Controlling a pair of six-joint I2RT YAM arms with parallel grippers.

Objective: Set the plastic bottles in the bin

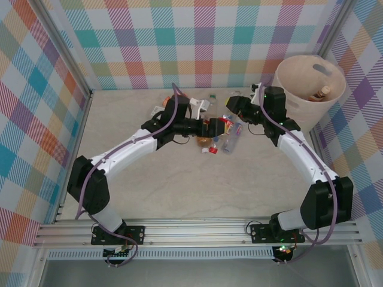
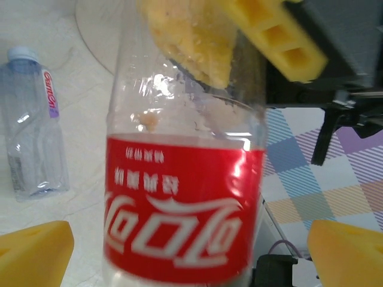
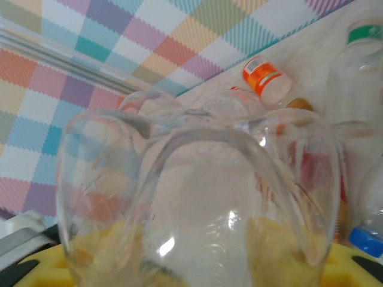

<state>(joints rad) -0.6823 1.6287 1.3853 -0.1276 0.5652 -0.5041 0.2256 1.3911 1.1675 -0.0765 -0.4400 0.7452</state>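
We clamp the red-labelled bottle point(image 2: 179, 203) in our right pincer point(image 3: 194, 254), nearer the bin point(image 1: 308, 95), so our wide-open left pincer point(image 2: 191, 251) holds nothing.

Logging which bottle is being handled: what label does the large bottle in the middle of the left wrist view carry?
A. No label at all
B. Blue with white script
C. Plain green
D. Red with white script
D: the bottle has a wide red band with white script wrapped around its clear body.
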